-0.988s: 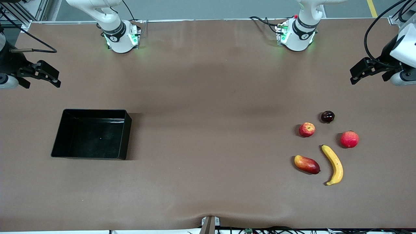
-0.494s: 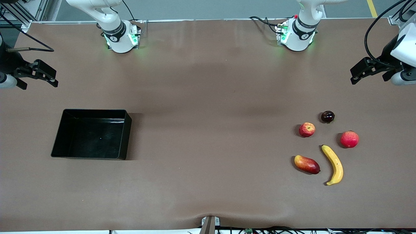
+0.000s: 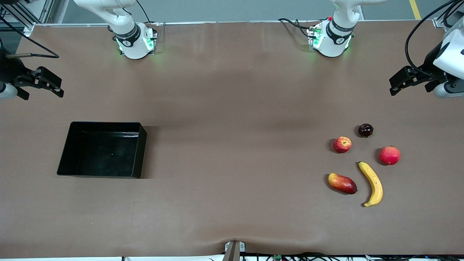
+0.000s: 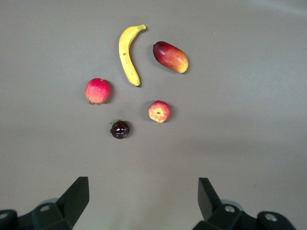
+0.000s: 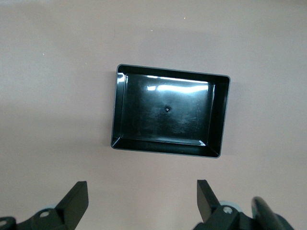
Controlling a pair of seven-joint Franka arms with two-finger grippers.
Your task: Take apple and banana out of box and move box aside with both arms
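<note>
Fruits lie grouped on the brown bench (image 3: 232, 108) toward the left arm's end: the banana (image 3: 372, 183) nearest the front camera, the mango (image 3: 342, 183) just beside it, the apple (image 3: 342, 144) farther from that camera, a larger red fruit (image 3: 390, 155) beside the banana's upper tip, and a small dark fruit (image 3: 365, 130) farthest of the group. None of the five touches another. Left tool (image 3: 411, 79) hangs in the air over bare bench at the left arm's end, well apart from the fruits, its two fingers (image 4: 76, 196) spread wide with nothing between them; its wrist view looks down on the whole group. Black box (image 3: 102, 149) sits flat toward the right arm's end, upright walls glossy, its floor bare. Right tool (image 3: 38, 82) hangs over bare bench at that end, well apart from the box, fingers (image 5: 76, 201) likewise spread and holding nothing; its wrist view shows the box (image 5: 169, 116) whole.
</note>
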